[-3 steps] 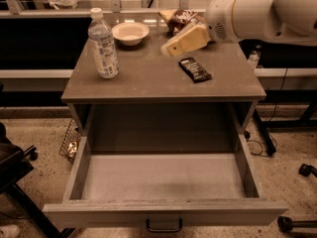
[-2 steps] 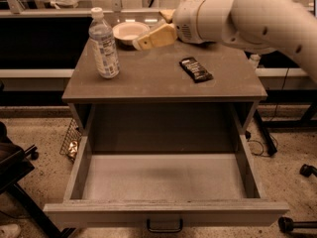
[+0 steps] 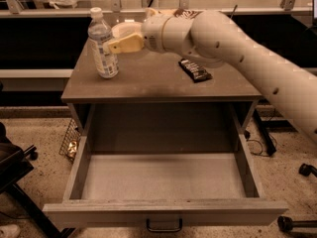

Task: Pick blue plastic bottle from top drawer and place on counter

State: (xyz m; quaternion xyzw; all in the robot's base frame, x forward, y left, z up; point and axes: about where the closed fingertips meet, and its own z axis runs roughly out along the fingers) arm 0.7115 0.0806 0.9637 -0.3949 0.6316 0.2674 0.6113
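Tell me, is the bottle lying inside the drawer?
No, the bottle stands upright on the counter, with the gripper close beside it.

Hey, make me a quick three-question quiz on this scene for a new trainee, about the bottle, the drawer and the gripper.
1. True or false: the blue plastic bottle lies inside the top drawer.
2. Where is the gripper? A) inside the top drawer. B) above the counter, right beside the blue plastic bottle. C) below the drawer front.
3. Fill in: the dark snack packet lies on the ___.
Key: 1 false, it stands upright on the counter. 2 B. 3 counter.
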